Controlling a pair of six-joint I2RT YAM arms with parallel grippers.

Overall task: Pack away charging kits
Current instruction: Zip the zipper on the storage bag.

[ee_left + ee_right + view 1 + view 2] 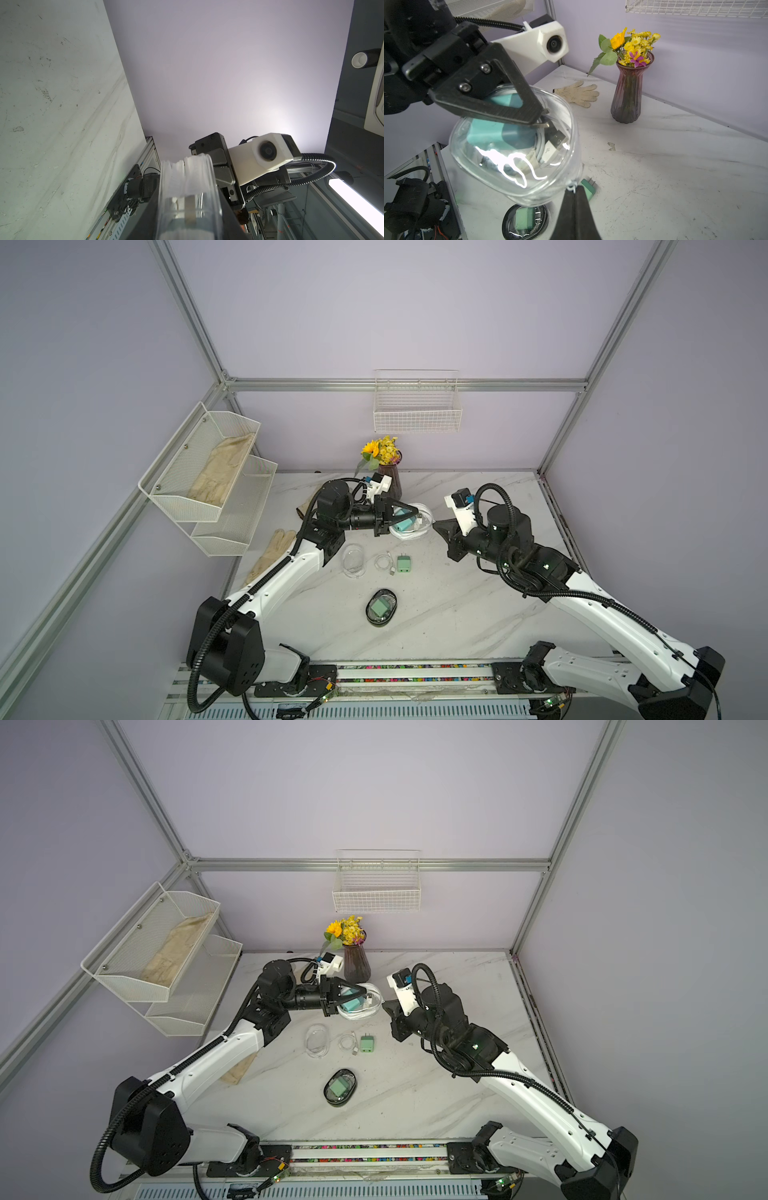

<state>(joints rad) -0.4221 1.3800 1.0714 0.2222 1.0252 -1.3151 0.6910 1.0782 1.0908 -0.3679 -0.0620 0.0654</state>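
My left gripper (pixel 409 517) is shut on a clear oval case (pixel 411 526) and holds it above the table's back middle. Inside lie a teal-blue plug adapter (pixel 496 128) and a coiled white cable (pixel 550 143). My right gripper (pixel 574 190) is shut on the small zipper pull (pixel 572 186) at the case's rim; in both top views its tip (pixel 384 1005) meets the case (pixel 361 1006). On the table lie a mint green adapter (pixel 404 564), a coiled cable (pixel 384 562) and an empty clear case (pixel 354 560). Nearer the front, a dark-rimmed case (pixel 381 608) holds another mint adapter.
A vase of flowers (pixel 388 477) stands right behind the held case. Cream gloves lie on the table at the left (pixel 272 553) and beside the vase (pixel 577 93). A wire basket (pixel 417 410) hangs on the back wall, and mesh shelves (pixel 208 472) on the left wall.
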